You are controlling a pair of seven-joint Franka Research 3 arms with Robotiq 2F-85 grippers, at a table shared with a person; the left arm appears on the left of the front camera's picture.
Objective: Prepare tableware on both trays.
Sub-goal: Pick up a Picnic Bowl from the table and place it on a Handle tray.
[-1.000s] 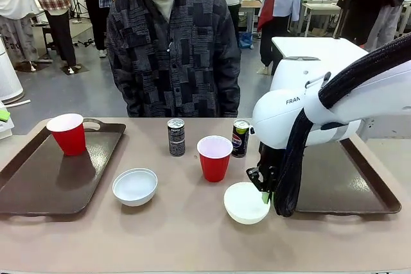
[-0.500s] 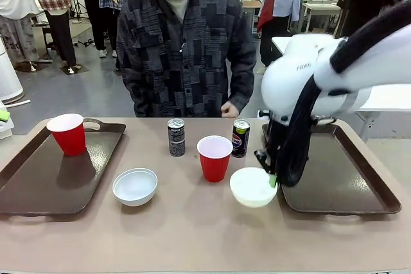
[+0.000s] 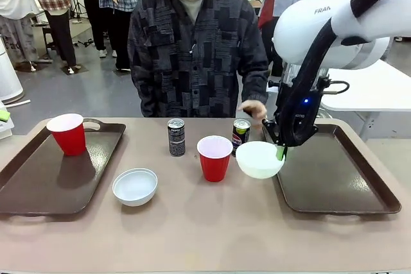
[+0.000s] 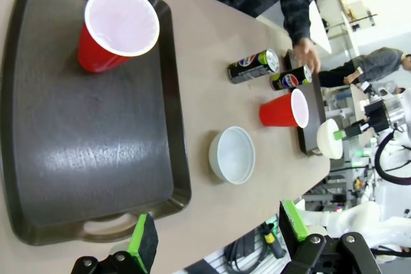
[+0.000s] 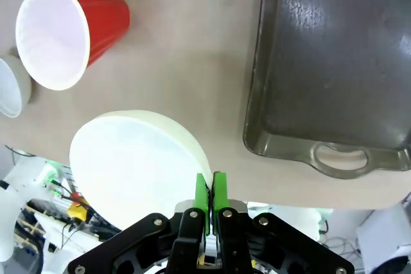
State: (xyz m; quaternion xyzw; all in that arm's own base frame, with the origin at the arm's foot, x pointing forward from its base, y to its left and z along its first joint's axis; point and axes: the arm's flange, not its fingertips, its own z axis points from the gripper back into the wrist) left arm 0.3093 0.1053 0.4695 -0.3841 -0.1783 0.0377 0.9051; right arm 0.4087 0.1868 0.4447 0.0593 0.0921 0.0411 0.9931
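The white bowl (image 3: 259, 159), pinched tight at its rim by the right gripper (image 3: 280, 153) and held aloft just beside the right tray (image 3: 340, 187), is best carried level (the hold is thin) and set down well inside

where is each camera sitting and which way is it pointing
Front view: fixed on the robot's side, faces across the table at the person; the right arm shows, its right gripper pinching a white bowl by the rim.
Left wrist view: above the left tray, looking down past the open left gripper.
Right wrist view: looks down at the table beside the right tray; green pads shut on the bowl's rim.
Shared: the held bowl and the middle red cup show in all three.
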